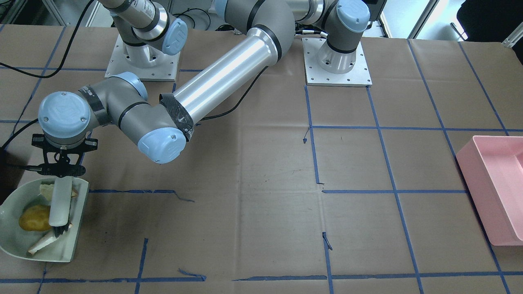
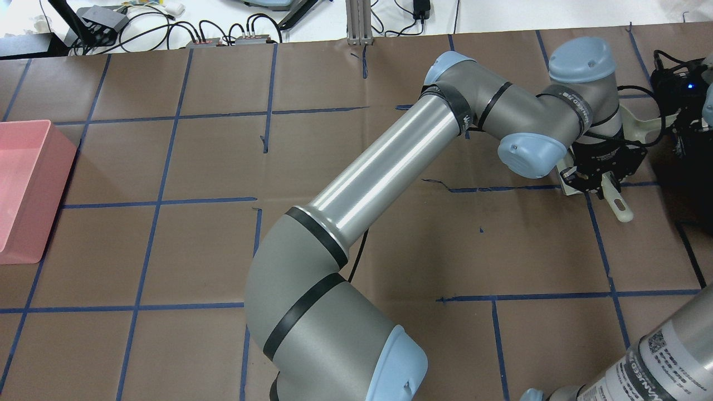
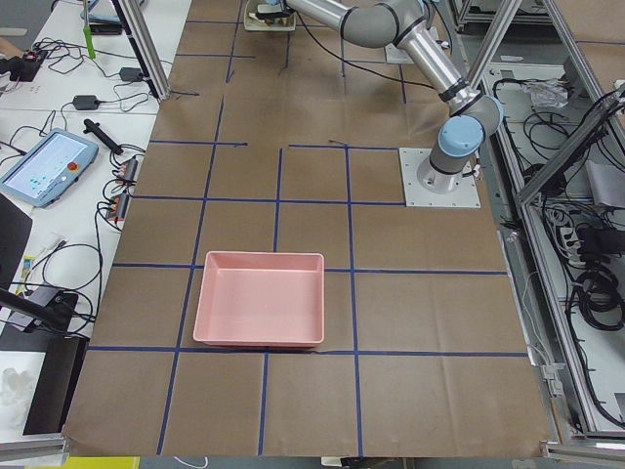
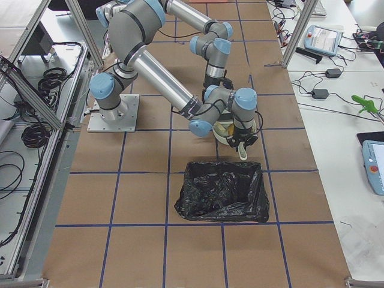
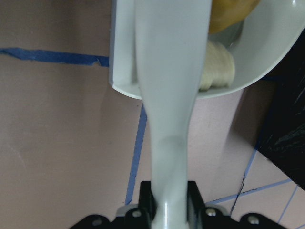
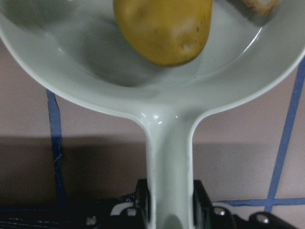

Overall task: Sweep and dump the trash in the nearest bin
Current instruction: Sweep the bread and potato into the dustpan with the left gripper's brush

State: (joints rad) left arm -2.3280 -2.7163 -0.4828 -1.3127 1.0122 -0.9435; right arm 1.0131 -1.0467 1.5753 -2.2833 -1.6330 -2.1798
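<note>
Gripping the brush (image 1: 61,200) by its white handle, my left tool (image 1: 61,165) is closed on it, bristles down inside the pale green dustpan (image 1: 79,228). My right tool (image 6: 169,205) is clamped on the dustpan's handle. The potato (image 1: 34,217), bread chunk (image 1: 47,188) and bread wedge (image 1: 43,244) lie in the pan, near the counter's right-hand end, just beside the black-lined bin (image 4: 222,192).

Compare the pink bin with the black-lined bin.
The pink bin is smooth-walled and bare inside; the black bin is lined with a crinkled bag. The pink bin sits far from the dustpan; the black bin sits close beside it. Both are rectangular and open-topped.
</note>
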